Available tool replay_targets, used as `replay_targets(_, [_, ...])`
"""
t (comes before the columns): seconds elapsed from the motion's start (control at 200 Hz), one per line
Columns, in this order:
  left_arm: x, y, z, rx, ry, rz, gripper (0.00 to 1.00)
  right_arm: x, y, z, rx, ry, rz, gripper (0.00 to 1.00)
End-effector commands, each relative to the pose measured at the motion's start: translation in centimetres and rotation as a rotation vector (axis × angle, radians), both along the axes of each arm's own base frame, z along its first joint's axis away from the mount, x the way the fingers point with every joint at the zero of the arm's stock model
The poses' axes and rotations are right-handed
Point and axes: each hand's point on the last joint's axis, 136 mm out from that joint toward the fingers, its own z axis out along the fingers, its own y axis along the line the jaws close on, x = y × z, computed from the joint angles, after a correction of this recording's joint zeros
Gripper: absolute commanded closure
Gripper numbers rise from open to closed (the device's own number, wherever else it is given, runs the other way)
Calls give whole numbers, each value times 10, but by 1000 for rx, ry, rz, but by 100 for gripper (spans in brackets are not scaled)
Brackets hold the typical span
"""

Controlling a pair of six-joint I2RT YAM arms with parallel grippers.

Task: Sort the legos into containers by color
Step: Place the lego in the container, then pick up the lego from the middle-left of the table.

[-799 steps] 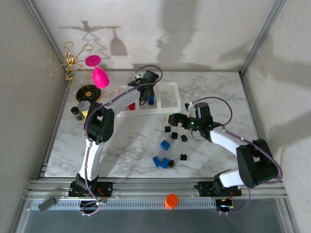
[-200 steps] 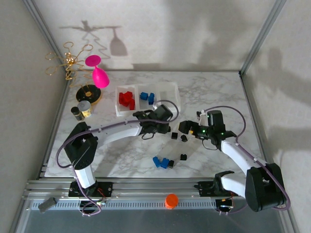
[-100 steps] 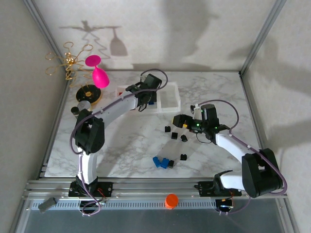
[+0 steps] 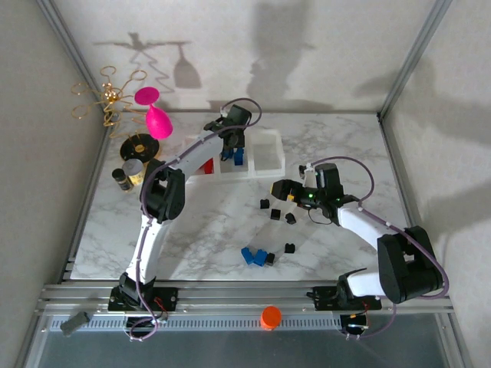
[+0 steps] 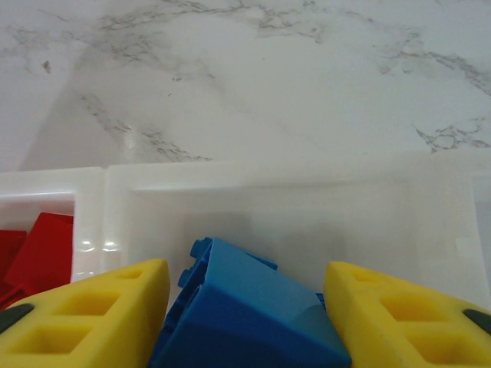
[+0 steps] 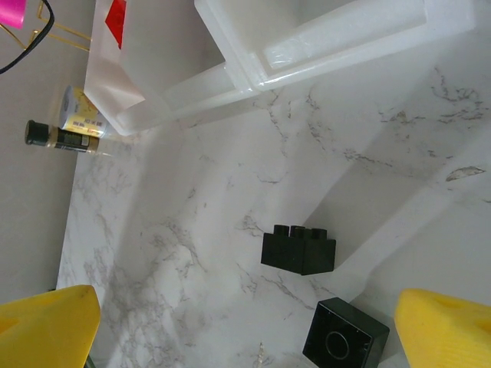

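White marble-veined table [image 4: 199, 230] enclosed by plain grey walls [image 4: 330, 61] carrying soft shadows.

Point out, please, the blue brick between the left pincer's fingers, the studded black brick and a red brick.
blue brick [image 5: 245, 314]: left wrist view, sloping top face
studded black brick [image 6: 298, 253]: right wrist view, side face
red brick [image 5: 46, 251]: left wrist view, flat face

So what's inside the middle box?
Blue bricks lie in the middle bin. The left end effector holds another blue brick over it, and its arm hides part of the floor, so I can't count them.
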Motion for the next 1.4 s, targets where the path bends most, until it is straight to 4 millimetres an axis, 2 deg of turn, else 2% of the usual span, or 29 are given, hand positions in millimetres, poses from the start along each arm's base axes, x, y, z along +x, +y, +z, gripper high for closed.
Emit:
replay_targets(0.0, [-3, 1, 1, 23, 21, -8, 45, 8, 6, 11, 14, -33, 9, 1])
replay_targets(0.14, [-5, 2, 9, 22, 18, -8, 43, 10, 7, 11, 15, -33, 13, 1])
replay_targets(0.32, [-7, 5, 29, 20, -15, -9, 38, 13, 8, 14, 17, -40, 14, 1])
replay_targets(0.506, [-10, 7, 44, 11, -26, -2, 38, 13, 7, 19, 10, -52, 16, 1])
replay_targets(0.701, [-33, -4, 78, -62, -68, -31, 38, 9, 2, 19, -28, -57, 14, 1])
replay_targets(0.856, [-74, -17, 87, -149, -68, -77, 39, -5, -3, 11, -66, -29, 39, 1])
replay_targets(0.986, [-125, -22, 78, -214, -30, -97, 38, -22, -11, 1, -100, 8, 47, 1])
replay_targets(1.247, [-228, -28, 40, -315, 105, -74, 37, -54, -17, -18, -166, 88, 76, 1])
replay_targets(1.397, [-275, -39, 18, -409, 177, -49, 36, -69, -10, -29, -190, 106, 114, 1])
